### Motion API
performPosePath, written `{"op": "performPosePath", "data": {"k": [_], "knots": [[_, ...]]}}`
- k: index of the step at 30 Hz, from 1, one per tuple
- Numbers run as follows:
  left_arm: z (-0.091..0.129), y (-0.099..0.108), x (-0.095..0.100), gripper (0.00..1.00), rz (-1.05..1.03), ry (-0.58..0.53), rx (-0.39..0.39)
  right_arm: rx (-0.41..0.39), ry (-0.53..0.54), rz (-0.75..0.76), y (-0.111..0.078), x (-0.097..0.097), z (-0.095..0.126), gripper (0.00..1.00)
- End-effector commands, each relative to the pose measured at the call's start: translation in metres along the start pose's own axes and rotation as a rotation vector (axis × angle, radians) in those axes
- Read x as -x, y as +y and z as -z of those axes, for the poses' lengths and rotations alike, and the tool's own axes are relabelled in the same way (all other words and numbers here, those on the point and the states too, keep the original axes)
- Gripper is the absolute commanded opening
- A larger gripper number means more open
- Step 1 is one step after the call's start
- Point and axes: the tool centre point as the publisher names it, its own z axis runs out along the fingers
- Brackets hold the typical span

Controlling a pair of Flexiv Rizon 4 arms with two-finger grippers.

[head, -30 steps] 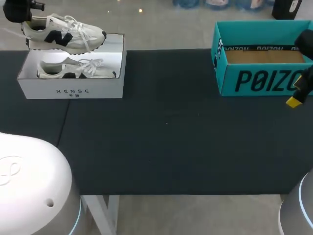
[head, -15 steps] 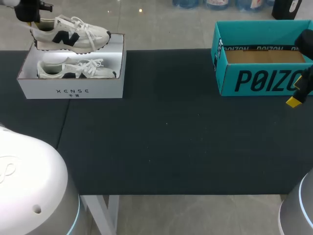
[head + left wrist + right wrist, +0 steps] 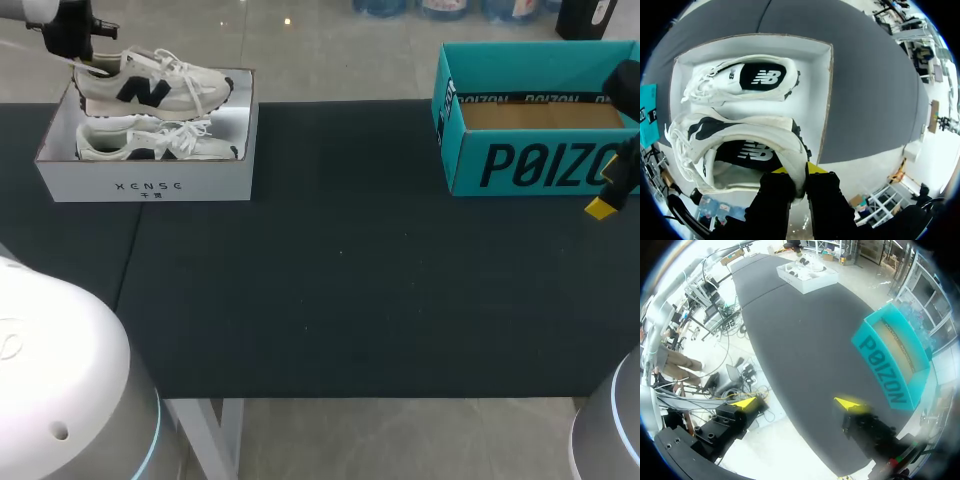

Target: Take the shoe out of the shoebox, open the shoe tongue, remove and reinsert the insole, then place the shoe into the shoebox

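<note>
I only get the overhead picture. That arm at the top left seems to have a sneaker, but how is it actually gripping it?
Observer: In the left wrist view, the left gripper pinches the shoe at its heel rim, one finger inside and one outside.
Operator: Is there an insole in it?
Observer: Yes, a dark insole lies inside.
Operator: And the other one?
Observer: The right gripper is open, with nothing between its fingers.

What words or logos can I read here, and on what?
"XENSE", white shoebox front; small characters beneath unreadable.
"POIZON", teal box side, repeated small along its inner rim.
"N", side of shoe held by left gripper.
Stylised "NB", its insole and the boxed shoe's.
</note>
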Motion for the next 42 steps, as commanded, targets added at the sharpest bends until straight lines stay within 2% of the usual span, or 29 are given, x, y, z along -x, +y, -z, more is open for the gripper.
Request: {"op": "performPosePath", "data": {"k": [1, 6, 18, 33, 42], "knots": [[-0.011, -0.001, 0.001, 0.0, 0.002, 0.0, 0.008, -0.004, 0.003, 0.0, 0.001, 0.002, 0.0, 1.0], [-0.023, -0.005, 0.006, 0.0, -0.002, -0.024, 0.057, -0.004, 0.003, 0.0, 0.001, 0.002, 0.0, 1.0], [-0.051, -0.017, 0.013, 0.0, 0.0, -0.015, 0.022, -0.004, 0.003, 0.0, 0.001, 0.002, 0.0, 1.0], [-0.069, -0.007, 0.018, 0.0, -0.011, -0.001, -0.021, -0.004, 0.003, 0.0, 0.001, 0.002, 0.0, 1.0], [-0.065, 0.007, 0.012, 0.0, 0.023, -0.023, -0.011, -0.004, 0.003, 0.0, 0.001, 0.002, 0.0, 1.0]]}}
